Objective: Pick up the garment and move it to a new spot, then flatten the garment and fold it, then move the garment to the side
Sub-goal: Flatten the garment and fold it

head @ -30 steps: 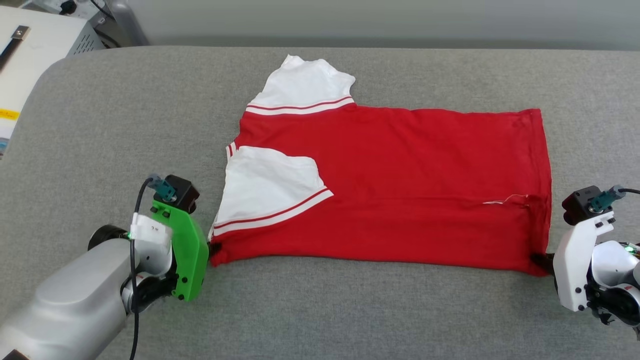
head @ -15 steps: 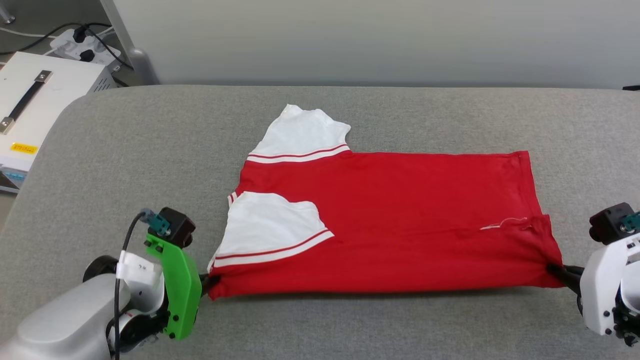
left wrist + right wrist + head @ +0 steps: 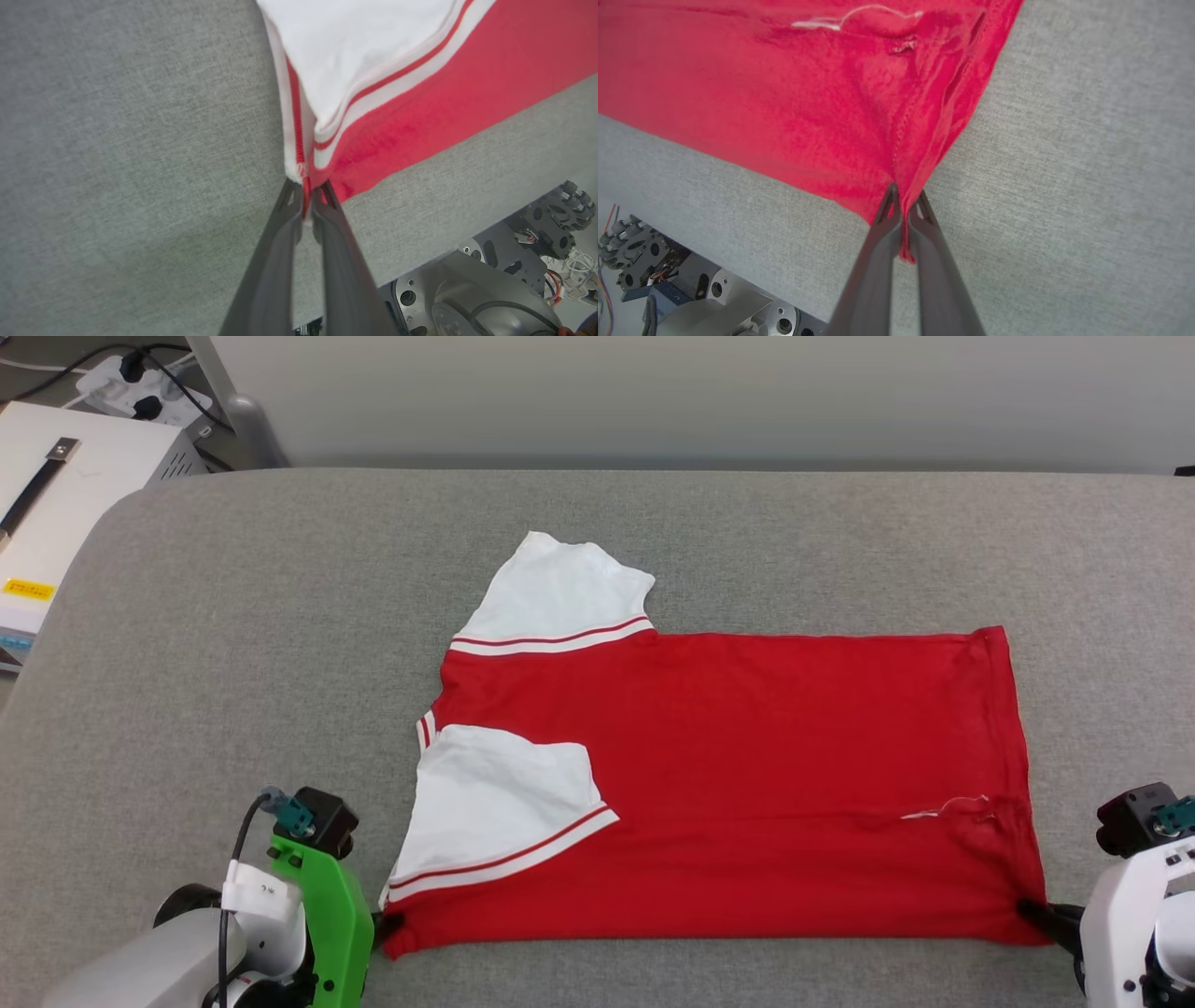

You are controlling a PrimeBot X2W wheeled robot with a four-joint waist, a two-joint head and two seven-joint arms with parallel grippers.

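The garment (image 3: 747,784) lies spread flat on the grey surface (image 3: 233,644), plain red side up, with 1 white sleeve folded over its body. The left gripper (image 3: 387,926) is clamped on the near corner by that sleeve. The right gripper (image 3: 1027,910) is clamped on the near hem corner.

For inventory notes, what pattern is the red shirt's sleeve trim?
The red fabric garment has sleeve trim, white with one red stripe; left wrist view.
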